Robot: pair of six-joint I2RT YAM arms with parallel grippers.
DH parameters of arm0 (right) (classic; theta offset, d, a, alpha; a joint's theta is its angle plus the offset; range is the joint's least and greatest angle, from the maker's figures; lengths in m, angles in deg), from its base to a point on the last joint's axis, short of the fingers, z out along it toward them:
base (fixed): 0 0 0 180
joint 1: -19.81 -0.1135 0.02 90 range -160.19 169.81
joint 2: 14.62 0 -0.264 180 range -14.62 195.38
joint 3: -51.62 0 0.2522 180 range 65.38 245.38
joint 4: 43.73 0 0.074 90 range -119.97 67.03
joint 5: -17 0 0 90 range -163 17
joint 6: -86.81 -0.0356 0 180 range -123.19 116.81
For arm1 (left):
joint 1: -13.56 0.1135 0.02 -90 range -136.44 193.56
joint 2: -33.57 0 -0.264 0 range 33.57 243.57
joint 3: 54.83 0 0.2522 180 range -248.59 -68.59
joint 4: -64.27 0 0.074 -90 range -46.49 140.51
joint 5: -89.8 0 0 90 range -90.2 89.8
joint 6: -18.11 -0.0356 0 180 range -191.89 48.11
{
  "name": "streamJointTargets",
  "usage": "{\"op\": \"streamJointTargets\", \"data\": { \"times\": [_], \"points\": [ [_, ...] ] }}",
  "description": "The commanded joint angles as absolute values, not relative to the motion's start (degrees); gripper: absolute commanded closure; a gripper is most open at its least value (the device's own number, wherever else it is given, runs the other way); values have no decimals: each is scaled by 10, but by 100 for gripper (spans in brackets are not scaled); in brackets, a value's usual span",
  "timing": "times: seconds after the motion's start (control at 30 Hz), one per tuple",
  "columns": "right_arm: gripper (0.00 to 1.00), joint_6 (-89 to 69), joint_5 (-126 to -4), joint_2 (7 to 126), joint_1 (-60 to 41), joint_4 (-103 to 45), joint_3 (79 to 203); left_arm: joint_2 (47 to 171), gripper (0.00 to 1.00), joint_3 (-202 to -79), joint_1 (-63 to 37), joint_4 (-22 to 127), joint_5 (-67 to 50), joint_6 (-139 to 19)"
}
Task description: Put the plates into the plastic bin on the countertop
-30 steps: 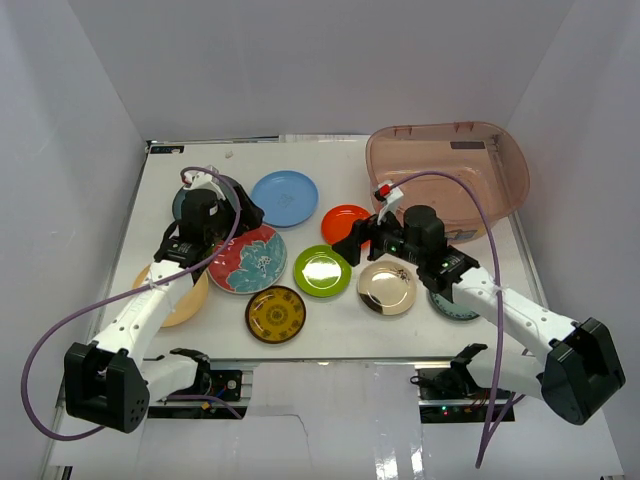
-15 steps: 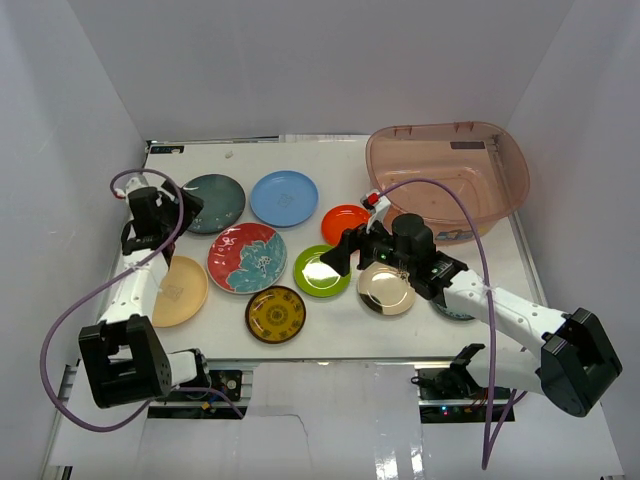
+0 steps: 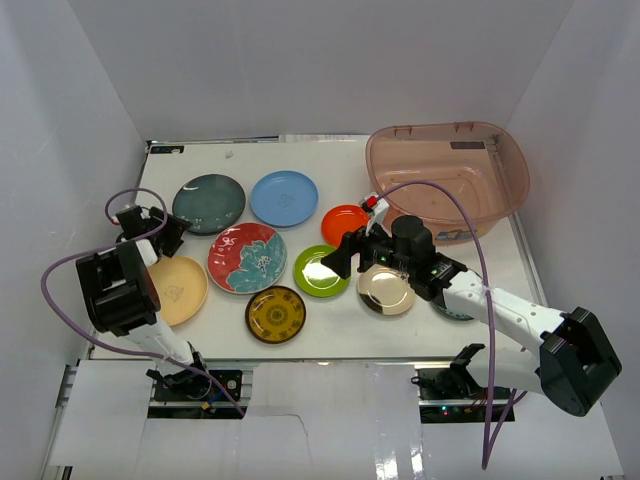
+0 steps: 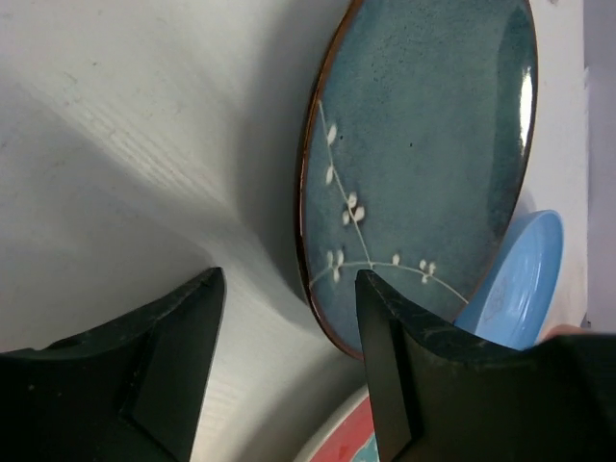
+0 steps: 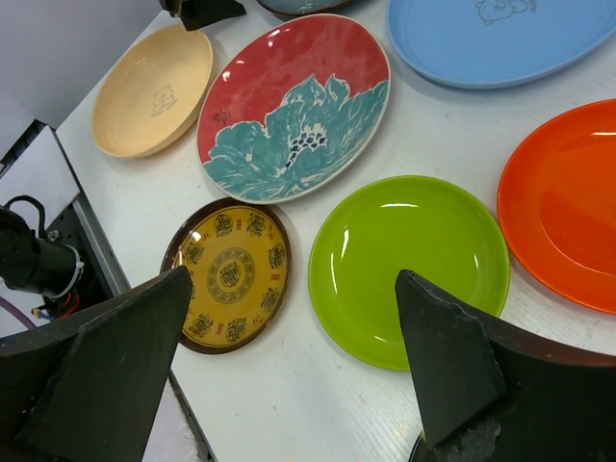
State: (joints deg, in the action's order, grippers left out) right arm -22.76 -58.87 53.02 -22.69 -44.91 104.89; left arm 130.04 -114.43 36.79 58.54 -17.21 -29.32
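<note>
From above, spotting plates across the table beside the far-right plastic bin; on left wrist, catching left gripper open by the dark teal plate; on right wrist, catching right gripper wide open over green plate, with tan plate stamp unreadable.

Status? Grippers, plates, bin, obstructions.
Left gripper open, empty, beside dark teal plate. Right gripper open above green plate. Plastic bin holds no plates. Nothing seen blocking.

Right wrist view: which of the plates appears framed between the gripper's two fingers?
The plain lime-green plate. It lies partly between the fingers, with the orange plate to its right and the brown-yellow patterned plate to its left.
</note>
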Motion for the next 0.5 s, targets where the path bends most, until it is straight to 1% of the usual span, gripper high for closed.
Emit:
{"op": "streamJointTargets", "data": {
  "times": [0.0,0.07,0.1,0.17,0.27,0.3,0.4,0.43,0.47],
  "points": [
    [9,-219,-588,527,-230,-465,1042,1317,33,-1158,373,659,-223,-309],
    [9,-217,-589,529,-231,-460,1043,1338,35,-1160,375,681,-234,-311],
    [10,-218,-589,531,-230,-459,1044,1347,40,-1162,375,688,-239,-312],
    [10,-220,-589,537,-230,-459,1048,1370,45,-1167,375,702,-246,-308],
    [11,-223,-583,543,-231,-459,1055,1398,57,-1169,374,730,-252,-301],
    [11,-224,-582,545,-231,-458,1058,1404,67,-1172,375,734,-252,-294],
    [11,-227,-584,546,-231,-456,1063,1414,90,-1172,374,755,-261,-283],
    [11,-228,-585,547,-231,-455,1064,1412,100,-1168,375,769,-262,-278],
    [11,-228,-585,552,-231,-454,1070,1406,100,-1165,376,776,-260,-274]
  ]
}}
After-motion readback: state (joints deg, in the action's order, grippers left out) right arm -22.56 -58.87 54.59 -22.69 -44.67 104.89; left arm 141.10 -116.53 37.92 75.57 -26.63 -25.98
